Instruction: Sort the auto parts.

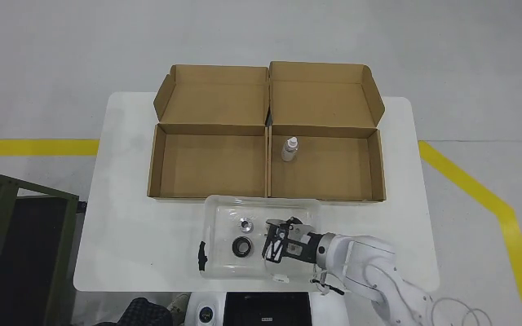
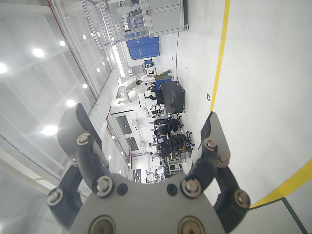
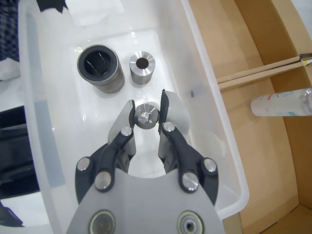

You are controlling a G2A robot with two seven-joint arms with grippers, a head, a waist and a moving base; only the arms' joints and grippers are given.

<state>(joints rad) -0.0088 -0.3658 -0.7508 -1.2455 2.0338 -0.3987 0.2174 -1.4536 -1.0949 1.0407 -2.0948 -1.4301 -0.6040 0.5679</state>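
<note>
Steel cone-tipped part (image 3: 145, 120), lower centre of frame inside clear bin (image 3: 30, 113): being pinched by right pincer (image 3: 147, 109). Risking slipping free on lifting, gripping only smooth rounded sides. Showing left pincer (image 2: 145, 109) spread, idle.

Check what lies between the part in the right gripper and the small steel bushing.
Nothing: bare floor of the clear bin separates the gripped part from the steel bushing, as the right wrist view shows.
</note>
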